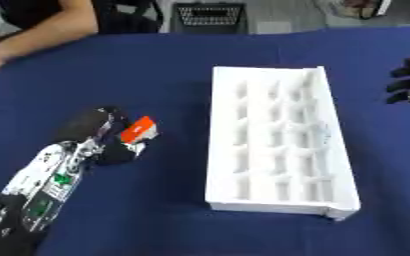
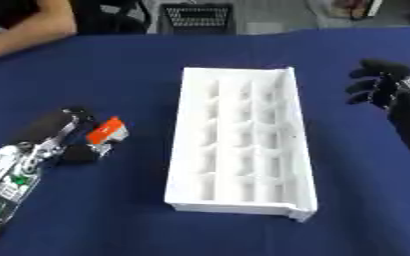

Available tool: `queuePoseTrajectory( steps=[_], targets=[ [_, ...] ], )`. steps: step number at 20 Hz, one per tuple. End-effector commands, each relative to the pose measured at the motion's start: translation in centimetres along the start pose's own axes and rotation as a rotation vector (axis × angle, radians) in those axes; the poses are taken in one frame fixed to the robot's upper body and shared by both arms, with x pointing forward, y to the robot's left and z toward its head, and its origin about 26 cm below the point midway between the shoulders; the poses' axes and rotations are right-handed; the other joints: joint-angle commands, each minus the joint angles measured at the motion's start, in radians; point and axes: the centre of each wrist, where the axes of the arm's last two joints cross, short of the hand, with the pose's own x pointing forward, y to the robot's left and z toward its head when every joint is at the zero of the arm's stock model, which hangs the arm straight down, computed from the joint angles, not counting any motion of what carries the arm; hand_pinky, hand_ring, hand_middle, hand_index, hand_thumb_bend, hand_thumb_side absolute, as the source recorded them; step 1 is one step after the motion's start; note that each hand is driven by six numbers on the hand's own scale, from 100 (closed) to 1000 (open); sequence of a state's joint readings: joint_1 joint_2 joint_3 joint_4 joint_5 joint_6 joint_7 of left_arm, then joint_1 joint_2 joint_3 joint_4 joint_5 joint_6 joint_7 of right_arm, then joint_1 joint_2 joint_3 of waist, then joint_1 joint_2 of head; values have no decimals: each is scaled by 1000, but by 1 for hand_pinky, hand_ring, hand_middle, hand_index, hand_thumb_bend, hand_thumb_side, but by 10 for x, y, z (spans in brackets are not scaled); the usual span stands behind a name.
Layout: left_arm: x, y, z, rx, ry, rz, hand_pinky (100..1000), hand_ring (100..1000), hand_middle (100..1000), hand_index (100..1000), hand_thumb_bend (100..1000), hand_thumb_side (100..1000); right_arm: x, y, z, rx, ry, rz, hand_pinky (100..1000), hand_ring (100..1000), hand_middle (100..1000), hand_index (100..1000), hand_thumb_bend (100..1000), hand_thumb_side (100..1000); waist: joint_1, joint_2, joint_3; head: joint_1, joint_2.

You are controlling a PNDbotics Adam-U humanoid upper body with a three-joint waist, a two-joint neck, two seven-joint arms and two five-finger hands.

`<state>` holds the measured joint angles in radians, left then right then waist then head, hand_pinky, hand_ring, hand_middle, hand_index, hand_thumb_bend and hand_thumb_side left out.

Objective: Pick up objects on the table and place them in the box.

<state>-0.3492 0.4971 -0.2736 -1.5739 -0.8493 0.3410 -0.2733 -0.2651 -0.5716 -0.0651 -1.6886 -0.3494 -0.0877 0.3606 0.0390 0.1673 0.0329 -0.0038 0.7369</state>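
Surface [image 1: 156, 70]: dark blue cloth, fills nearly the whole view, lying slightly askew.

Box [image 1: 274, 142]: white, long, shallow, set near the middle of the surface, running lengthwise away from the robot. Inside, rows of small rectangular compartments in three columns. A raised wall along its right side; a lip across the near end. No object visible in any compartment.

Left arm [image 1: 42, 187]: enters from the lower left corner, silver and black, green patches showing on the forearm.

Left hand [image 1: 99, 132]: black, left of the box and well apart from it, low over the surface. Fingers curled round a small orange-and-white block [image 1: 138, 131], which juts out at the hand's right side, tilted, orange face up. Cannot tell whether the block touches the cloth.

Right hand [image 2: 379, 87]: black, at the right edge beyond the box's far right corner, apart from the box. Fingers extended, holding nothing that shows.

Far left edge: a person's forearm [image 1: 42, 30] rests on the cloth, away from the box and block.
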Motion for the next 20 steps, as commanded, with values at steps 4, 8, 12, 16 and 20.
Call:
queuePoseTrajectory(
  steps=[4,8,12,16,20],
  targets=[
    [-2,13,-1,71,12,-15,878,818,808,633,100,509,7,-7,1,0,-3,31,650,703,734,863,100,932,-1,-15,-2,4,-11],
    [-2,12,-1,84,18,-8,877,816,802,605,100,502,7,-7,1,0,-4,30,650,703,734,863,100,932,-1,-15,-2,4,-11],
    [-1,15,0,103,15,-3,877,813,796,586,100,488,6,-7,1,-1,-3,30,650,703,734,863,100,932,-1,-15,-1,3,-11],
    [6,32,3,182,-13,-7,874,808,786,560,100,455,6,-7,2,-3,-1,30,650,703,734,863,100,932,-1,-16,-1,3,-10],
    [25,59,13,282,-91,-31,876,806,781,547,100,452,6,-7,2,-1,0,29,650,703,734,863,100,932,0,-17,0,4,-10]
  ],
)
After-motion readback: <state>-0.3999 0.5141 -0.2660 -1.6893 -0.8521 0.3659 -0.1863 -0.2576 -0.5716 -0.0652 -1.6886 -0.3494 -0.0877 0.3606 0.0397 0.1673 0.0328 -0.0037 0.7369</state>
